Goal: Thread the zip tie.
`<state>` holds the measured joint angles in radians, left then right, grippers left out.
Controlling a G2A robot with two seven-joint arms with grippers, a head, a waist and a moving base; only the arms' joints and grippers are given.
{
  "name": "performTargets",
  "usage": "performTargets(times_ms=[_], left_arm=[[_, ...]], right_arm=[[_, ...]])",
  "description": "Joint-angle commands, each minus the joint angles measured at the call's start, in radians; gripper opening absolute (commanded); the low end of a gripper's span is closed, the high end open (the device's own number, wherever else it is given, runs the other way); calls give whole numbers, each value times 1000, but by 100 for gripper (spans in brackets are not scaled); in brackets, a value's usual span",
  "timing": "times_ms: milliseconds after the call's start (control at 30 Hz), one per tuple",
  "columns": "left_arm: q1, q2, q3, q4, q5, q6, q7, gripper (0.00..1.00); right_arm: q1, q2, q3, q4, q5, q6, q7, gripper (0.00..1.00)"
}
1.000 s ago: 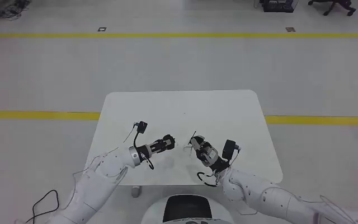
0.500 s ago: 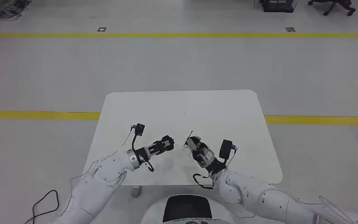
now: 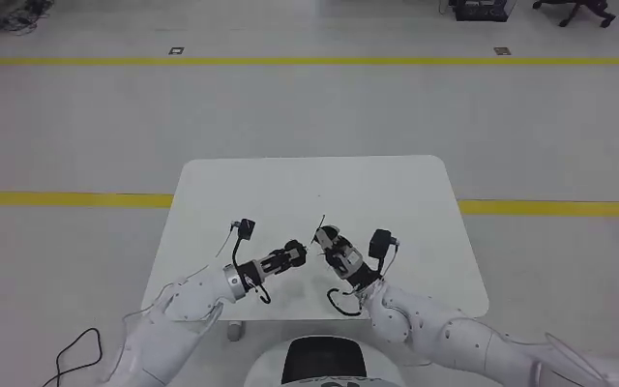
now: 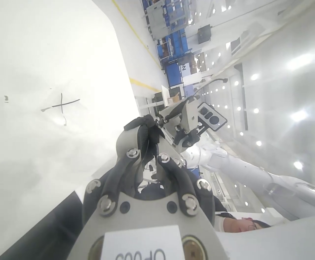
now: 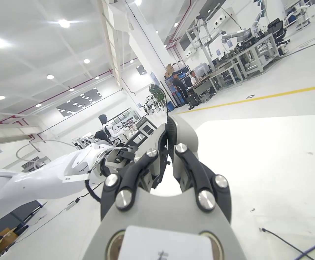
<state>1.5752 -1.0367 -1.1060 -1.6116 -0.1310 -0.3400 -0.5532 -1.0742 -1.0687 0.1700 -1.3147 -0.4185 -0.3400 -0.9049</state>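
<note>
Above the near half of the white table (image 3: 387,184), the two grippers meet almost tip to tip. The right gripper (image 5: 167,131) pinches the black zip tie (image 5: 166,110), whose free end stands up past its fingertips. The left gripper (image 4: 147,129) is drawn closed, apparently on a thin black strand of the same tie

I'm driving this rig in a big robotics lab hall. Yellow lane lines (image 3: 290,61) cross the pale floor at twelve o'clock beyond my white table (image 3: 387,179), and an office chair (image 3: 575,8) sits at one o'clock. There are workbenches (image 5: 246,61) carrying robot arms (image 5: 232,35), blue storage racks (image 4: 176,41), another humanoid robot (image 5: 106,126) and high ceiling lights (image 5: 64,23).
</note>
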Motion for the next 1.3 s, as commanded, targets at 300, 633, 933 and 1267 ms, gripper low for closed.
performTargets(times_ms=[300,633,933,1267], left_arm=[[4,-5,-8,-5,-10,0,6,0],[-7,-8,13,4,-20,39,29,0],[-13,-8,20,14,-32,41,34,0],[-13,-6,21,18,-44,31,32,0]], right_arm=[[-7,-21,0,26,-26,0,-7,0],[-33,-24,44,13,-53,0,37,0],[-78,-32,116,9,-112,0,60,0],[-118,-44,174,6,-144,0,89,0]])
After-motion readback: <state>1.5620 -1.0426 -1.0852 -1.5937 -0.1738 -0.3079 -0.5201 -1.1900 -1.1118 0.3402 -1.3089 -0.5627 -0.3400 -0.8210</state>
